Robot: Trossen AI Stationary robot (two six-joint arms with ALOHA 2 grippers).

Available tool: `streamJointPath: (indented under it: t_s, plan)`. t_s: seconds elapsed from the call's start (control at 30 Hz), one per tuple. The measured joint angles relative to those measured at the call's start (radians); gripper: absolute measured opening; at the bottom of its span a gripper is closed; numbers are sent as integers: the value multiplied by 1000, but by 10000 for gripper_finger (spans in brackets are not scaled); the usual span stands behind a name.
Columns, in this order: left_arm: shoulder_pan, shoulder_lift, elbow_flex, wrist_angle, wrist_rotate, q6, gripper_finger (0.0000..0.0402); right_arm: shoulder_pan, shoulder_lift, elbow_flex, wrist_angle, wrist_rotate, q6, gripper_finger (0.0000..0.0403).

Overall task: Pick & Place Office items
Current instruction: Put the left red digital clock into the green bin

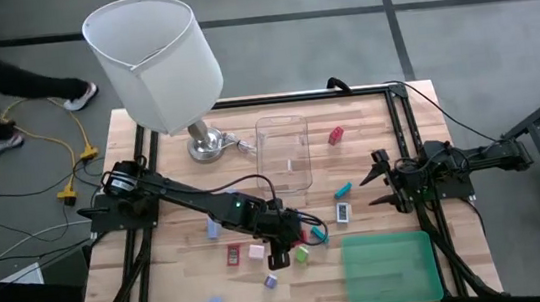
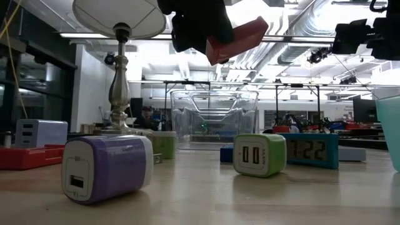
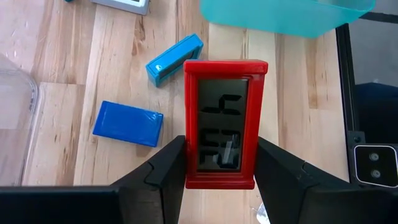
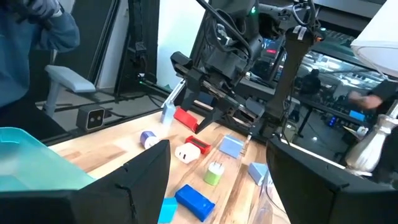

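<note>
Two arms work over a pale wood table (image 1: pixel 372 160) in an open workshop. Left gripper (image 3: pixel 219 165) clamps a red clock (image 3: pixel 224 121) mid-frame, aloft; its digits unreadable. Right gripper (image 1: pixel 379 182), frame right, gapes empty.

The left arm stretches out diagonally, its left gripper (image 3: pixel 219 163) hanging clear above the surface with both fingers (image 3: pixel 166 163) pinched against the sides of a red clock (image 3: pixel 224 121). Over at the rail, the right arm sits folded, right gripper (image 1: pixel 382 181) fingers spread wide.
</note>
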Motion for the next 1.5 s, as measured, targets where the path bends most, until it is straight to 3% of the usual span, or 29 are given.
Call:
streamJointPath:
  t_s: [0.33,0.63,0.87,1.03,1.27,1.5]
  plan:
    - [0,0,0,0,-10,-2,158,0,0,0,42,22,60,252]
    - [0,0,0,0,-16,-2,158,0,0,0,122,105,494,252]
    - [0,0,0,0,-14,-2,158,0,6,0,134,147,699,252]
    - [0,0,0,0,-14,-2,158,0,41,0,137,194,702,252]
    - [0,0,0,0,-14,-16,158,0,123,4,333,102,701,252]
    - [0,0,0,0,-13,-18,158,0,292,100,349,113,645,252]
